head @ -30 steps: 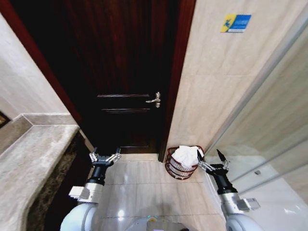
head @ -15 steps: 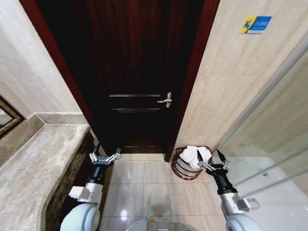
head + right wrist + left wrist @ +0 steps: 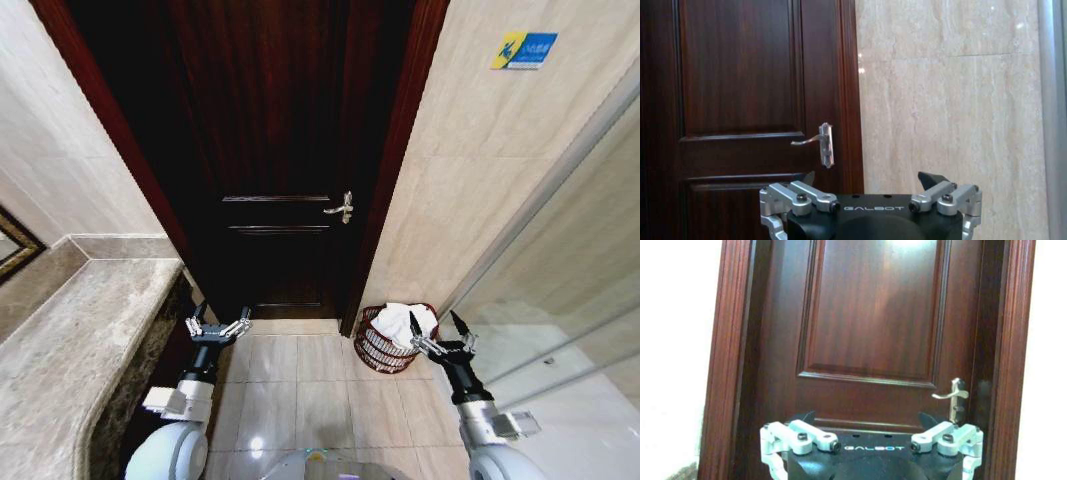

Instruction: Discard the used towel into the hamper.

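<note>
End effectors are both spread wide and grasp nothing. The left end effector [image 3: 217,325] sits in the lower left of the head view, over the tiled floor [image 3: 300,390] beside the stone tabletop [image 3: 70,340], its fingers released and touching no object. In the left wrist view the left end effector [image 3: 871,432] faces the dark wooden door [image 3: 873,330], with the door handle [image 3: 952,394] at the right of the frame.

The right end effector [image 3: 438,330] sits in the lower right of the head view, fingers splayed apart and empty. It appears just beside the hamper [image 3: 375,345], overlapping the hamper rim in the frame; contact cannot be determined. In the right wrist view the right end effector [image 3: 871,187] points at the door edge and the beige tiled wall [image 3: 947,100].

The hamper stands on the floor at the foot of the door frame, right of centre. The white towel [image 3: 400,322] lies bunched inside the hamper, rising above the rim.
</note>
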Robot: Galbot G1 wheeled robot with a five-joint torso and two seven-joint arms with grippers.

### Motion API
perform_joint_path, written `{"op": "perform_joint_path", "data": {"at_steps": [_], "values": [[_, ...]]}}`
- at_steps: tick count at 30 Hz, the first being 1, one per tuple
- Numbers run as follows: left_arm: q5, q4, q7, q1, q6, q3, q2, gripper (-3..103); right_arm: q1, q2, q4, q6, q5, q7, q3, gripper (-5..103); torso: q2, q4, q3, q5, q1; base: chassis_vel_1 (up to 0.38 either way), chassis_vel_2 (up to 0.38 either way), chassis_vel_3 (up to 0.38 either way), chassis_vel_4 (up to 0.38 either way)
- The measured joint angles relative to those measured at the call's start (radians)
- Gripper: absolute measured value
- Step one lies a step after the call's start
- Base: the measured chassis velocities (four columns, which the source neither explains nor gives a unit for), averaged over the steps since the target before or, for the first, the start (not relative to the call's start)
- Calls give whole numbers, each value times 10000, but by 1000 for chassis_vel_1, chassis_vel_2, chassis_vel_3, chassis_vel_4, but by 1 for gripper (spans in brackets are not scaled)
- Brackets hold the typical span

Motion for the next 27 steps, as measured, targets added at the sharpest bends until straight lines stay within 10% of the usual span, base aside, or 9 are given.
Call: {"op": "perform_joint_path", "data": {"at_steps": [27], "values": [[0, 0, 0, 0, 0, 0, 0, 100, 0, 0, 0, 0, 0, 0, -1, 100, 2, 0, -1, 0, -1, 152, -155, -162, 153]]}}
